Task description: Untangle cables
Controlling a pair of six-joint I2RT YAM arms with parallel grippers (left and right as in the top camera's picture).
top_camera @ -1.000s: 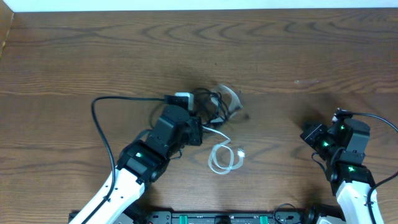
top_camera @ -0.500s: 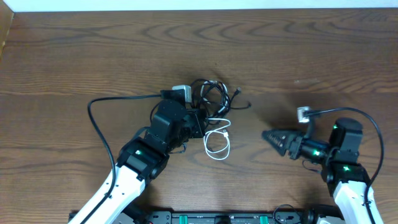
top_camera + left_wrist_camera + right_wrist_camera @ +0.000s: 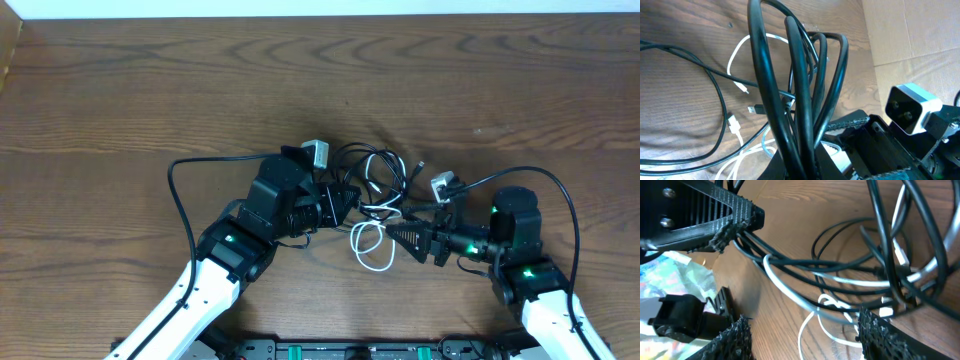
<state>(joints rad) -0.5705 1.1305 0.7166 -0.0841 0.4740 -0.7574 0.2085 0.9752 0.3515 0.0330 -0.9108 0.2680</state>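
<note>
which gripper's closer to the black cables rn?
Left. The left gripper is shut on the black cables. The right gripper is open at the tangle's lower right in the overhead view, with the cables just ahead of its fingers and nothing gripped.

This looks like a robotics lab workstation. A wood-grain table [image 3: 120, 90] carries a left arm [image 3: 235, 250] and a right arm [image 3: 520, 270], both black-and-white machines with small green status lights. A black equipment rail [image 3: 350, 351] runs along the table's near edge, and a plain white strip [image 3: 320, 8] borders the far side.
</note>
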